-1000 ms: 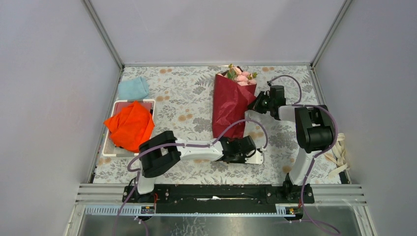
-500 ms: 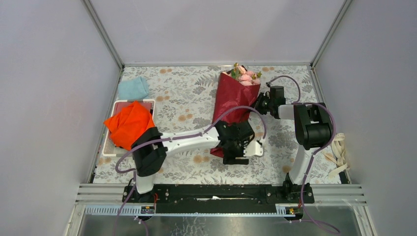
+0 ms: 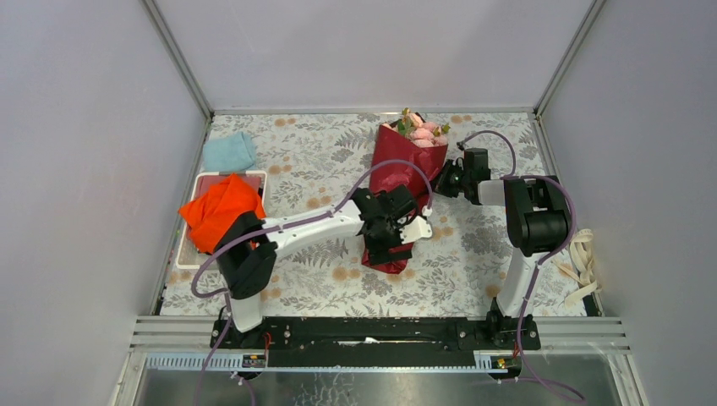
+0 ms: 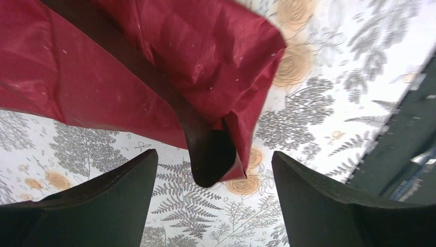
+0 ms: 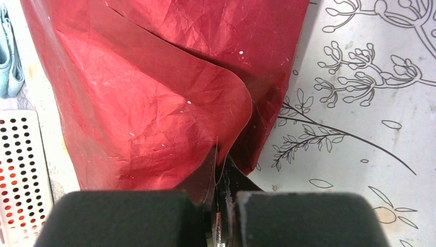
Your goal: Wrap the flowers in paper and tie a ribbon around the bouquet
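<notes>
The bouquet [image 3: 404, 169] lies on the flowered tablecloth as a cone of dark red paper [image 5: 154, 103]. Pink flowers [image 3: 420, 131] with green leaves show at its wide far end. My left gripper [image 3: 387, 249] hangs open over the cone's narrow near end. In the left wrist view the left gripper [image 4: 213, 159] has its jaws wide apart, and the paper [image 4: 154, 62] tip lies just beyond them, untouched. My right gripper [image 3: 441, 179] is at the cone's right side. The right gripper [image 5: 222, 198] is shut on a pinched edge of the paper. The cream ribbon [image 3: 583, 262] lies at the table's right edge.
A bright orange cloth [image 3: 221, 211] covers most of a white perforated tray [image 3: 256, 176] at the left. A light blue cloth [image 3: 230, 152] lies behind it. Grey walls close in the table on three sides.
My left gripper has opened wide and swung from the near right up over the cone's narrow end. The cone has shifted and now reaches nearer. The right gripper stays shut on the paper.
</notes>
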### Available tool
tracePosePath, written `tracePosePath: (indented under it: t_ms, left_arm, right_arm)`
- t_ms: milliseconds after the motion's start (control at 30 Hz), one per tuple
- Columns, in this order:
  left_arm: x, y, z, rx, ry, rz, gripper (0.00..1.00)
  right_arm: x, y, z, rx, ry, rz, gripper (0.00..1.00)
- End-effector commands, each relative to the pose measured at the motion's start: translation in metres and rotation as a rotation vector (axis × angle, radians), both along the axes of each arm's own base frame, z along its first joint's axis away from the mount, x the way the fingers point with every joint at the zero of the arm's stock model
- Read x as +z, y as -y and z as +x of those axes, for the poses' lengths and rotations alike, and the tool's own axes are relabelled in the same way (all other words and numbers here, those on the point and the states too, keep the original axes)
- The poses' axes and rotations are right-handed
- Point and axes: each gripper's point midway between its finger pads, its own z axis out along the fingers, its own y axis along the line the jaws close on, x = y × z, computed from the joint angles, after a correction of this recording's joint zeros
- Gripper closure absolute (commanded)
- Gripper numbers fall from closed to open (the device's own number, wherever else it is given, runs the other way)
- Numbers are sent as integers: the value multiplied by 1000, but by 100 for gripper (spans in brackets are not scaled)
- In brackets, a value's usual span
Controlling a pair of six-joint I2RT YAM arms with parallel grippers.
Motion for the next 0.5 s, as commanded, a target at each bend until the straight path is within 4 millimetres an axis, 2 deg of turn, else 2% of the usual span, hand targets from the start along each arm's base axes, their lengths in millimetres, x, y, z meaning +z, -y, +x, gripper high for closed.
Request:
tracePosePath:
  t_ms: [0, 67, 133, 167, 267, 333, 467]
  left_arm:
    - [-17, 0, 25, 99, 117, 31, 16]
    - [-14, 9, 23, 95, 125, -14, 31]
    - [-13, 19, 12, 35, 135, -65, 56]
    - [-15, 21, 6, 3, 140, -75, 71]
    - [-29, 20, -6, -39, 133, -34, 94]
    - [-42, 18, -11, -47, 121, -7, 99]
    - [-54, 27, -27, -140, 162, 27, 100]
  right_arm:
    - [-5, 4, 4, 5, 8, -21, 98]
    - [-6, 4, 4, 2, 6, -19, 98]
    - [-6, 4, 4, 0, 4, -18, 98]
    - [-6, 4, 4, -2, 6, -16, 98]
    - [-5, 4, 4, -3, 8, -15, 98]
    - [-3, 4, 5, -8, 12, -13, 98]
    - [-2, 4, 10, -17, 16, -8, 98]
